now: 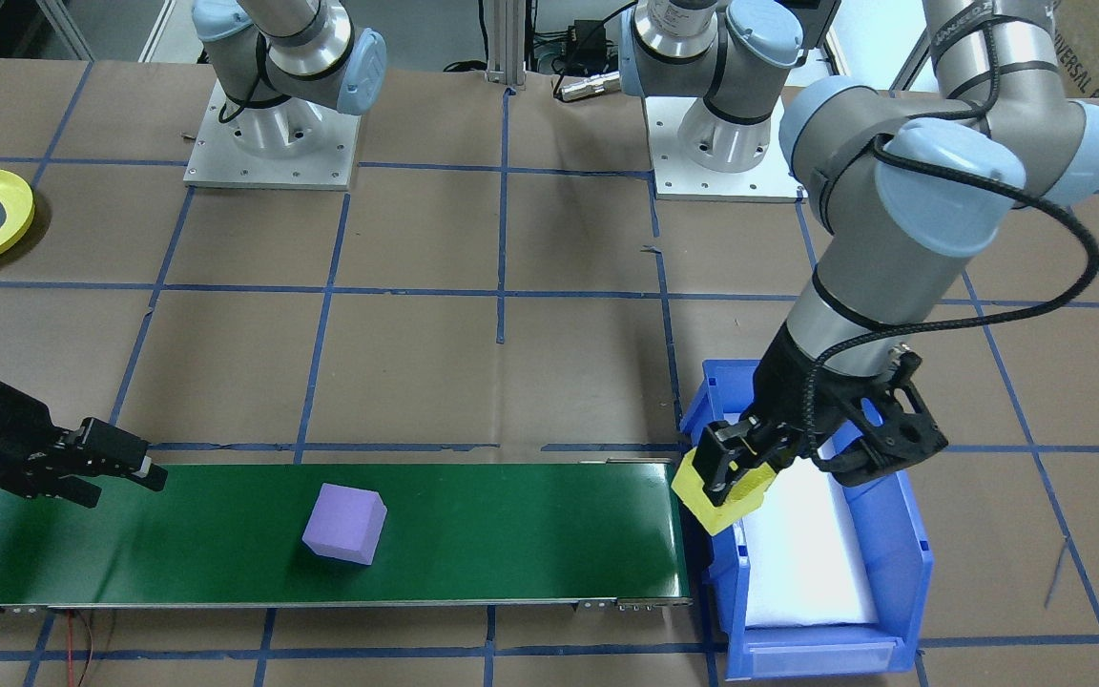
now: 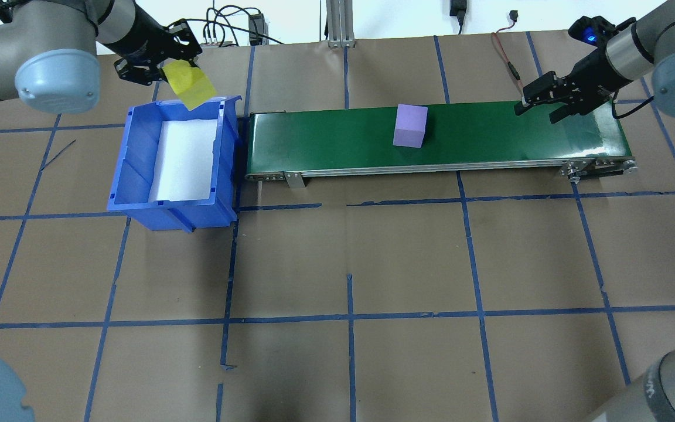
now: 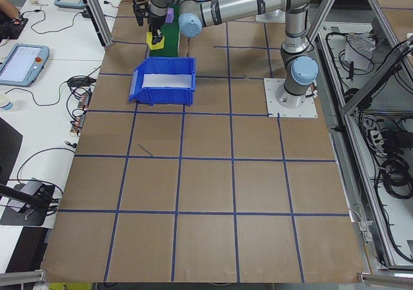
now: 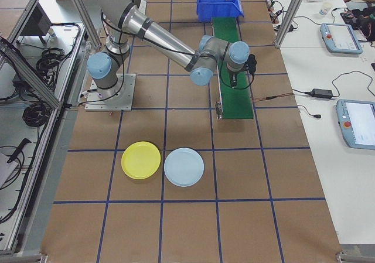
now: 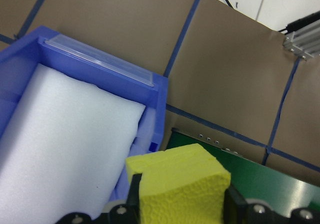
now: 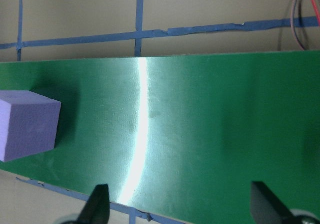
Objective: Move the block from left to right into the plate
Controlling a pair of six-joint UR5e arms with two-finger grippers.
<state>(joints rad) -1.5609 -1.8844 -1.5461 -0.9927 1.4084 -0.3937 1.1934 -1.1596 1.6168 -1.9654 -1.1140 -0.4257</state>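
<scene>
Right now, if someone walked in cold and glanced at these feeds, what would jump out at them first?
Probably the yellow foam block clamped in the left claw, held over the blue plastic bin near the belt's end. Next, the purple foam cube sitting alone mid-way along the green conveyor belt, with the open right claw hovering over the far end.

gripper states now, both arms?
Left gripper: shut on the yellow block, over the blue bin.
Right gripper: open, empty, above the green conveyor.
</scene>
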